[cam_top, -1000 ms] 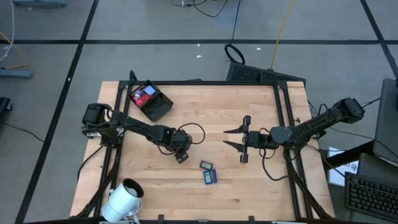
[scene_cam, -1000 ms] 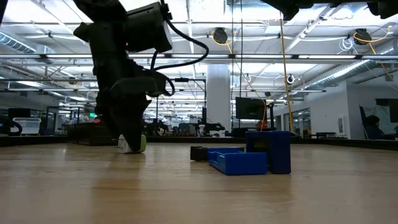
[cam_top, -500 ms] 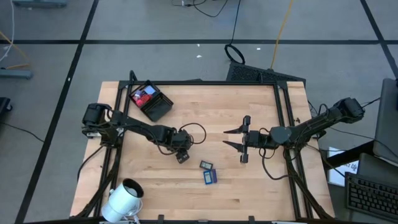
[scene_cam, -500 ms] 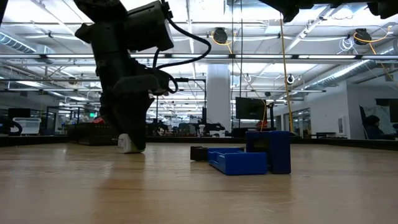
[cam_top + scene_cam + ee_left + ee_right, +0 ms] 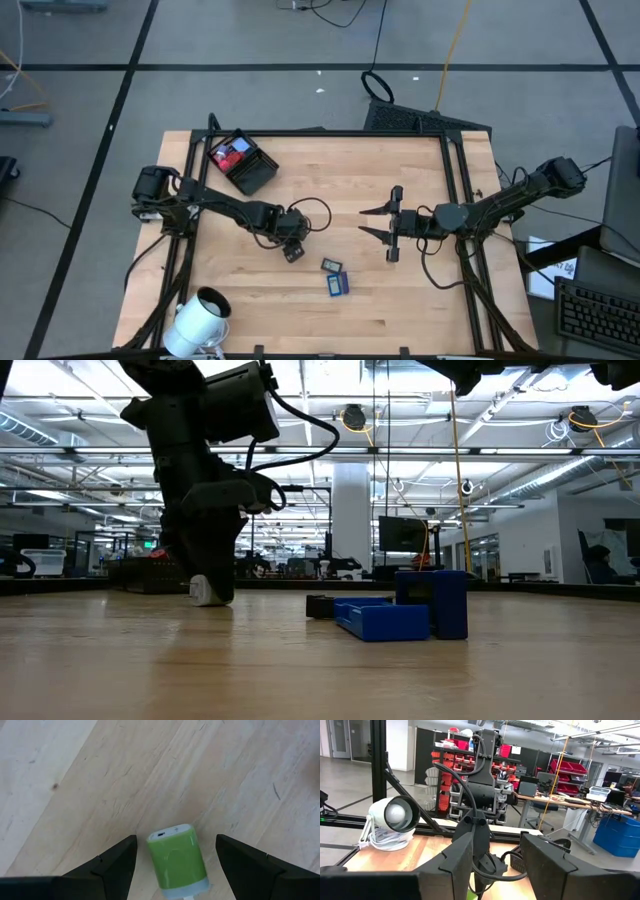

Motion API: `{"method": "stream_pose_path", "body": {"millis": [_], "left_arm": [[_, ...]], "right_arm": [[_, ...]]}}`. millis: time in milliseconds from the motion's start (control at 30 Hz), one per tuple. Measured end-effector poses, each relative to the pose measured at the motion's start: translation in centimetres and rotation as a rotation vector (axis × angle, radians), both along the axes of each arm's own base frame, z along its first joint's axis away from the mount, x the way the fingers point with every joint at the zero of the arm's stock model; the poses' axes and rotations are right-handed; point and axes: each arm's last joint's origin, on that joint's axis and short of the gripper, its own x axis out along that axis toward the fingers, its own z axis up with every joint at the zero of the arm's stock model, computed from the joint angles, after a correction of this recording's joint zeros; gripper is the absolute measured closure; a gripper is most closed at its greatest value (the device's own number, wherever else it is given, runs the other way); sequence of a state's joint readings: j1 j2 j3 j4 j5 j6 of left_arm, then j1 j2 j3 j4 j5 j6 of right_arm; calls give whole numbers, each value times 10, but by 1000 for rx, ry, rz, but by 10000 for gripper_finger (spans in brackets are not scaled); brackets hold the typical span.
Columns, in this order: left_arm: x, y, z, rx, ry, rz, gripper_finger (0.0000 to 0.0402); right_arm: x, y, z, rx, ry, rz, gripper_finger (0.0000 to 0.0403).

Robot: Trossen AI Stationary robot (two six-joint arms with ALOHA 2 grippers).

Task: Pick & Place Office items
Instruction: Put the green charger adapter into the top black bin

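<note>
The left gripper (image 5: 175, 865) hangs low, fingers (image 5: 112, 865) apart astride the green-and-white bit (image 5: 177, 860) to grasp it; the right gripper (image 5: 375, 222), fingers apart, waits beyond.

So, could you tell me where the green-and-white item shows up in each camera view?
High view: hidden under the left gripper, left of table centre.
Low view: white end showing at that gripper's base, on the left.
Left wrist view: green-and-white item lying on the wood, between the open fingers.
Right wrist view: not clearly visible.
Shared landmark: the left gripper.
</note>
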State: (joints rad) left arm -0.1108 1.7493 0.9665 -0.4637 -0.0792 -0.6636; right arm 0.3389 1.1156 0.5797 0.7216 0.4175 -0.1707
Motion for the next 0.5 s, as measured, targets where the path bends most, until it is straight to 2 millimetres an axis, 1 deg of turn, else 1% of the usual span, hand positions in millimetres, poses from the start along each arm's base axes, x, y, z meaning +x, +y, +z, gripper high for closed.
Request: {"method": "stream_pose_path", "body": {"millis": [500], "left_arm": [[0,0,0,10,-5,-2,131]], "right_arm": [[0,0,0,-1,0,0,248]]}}
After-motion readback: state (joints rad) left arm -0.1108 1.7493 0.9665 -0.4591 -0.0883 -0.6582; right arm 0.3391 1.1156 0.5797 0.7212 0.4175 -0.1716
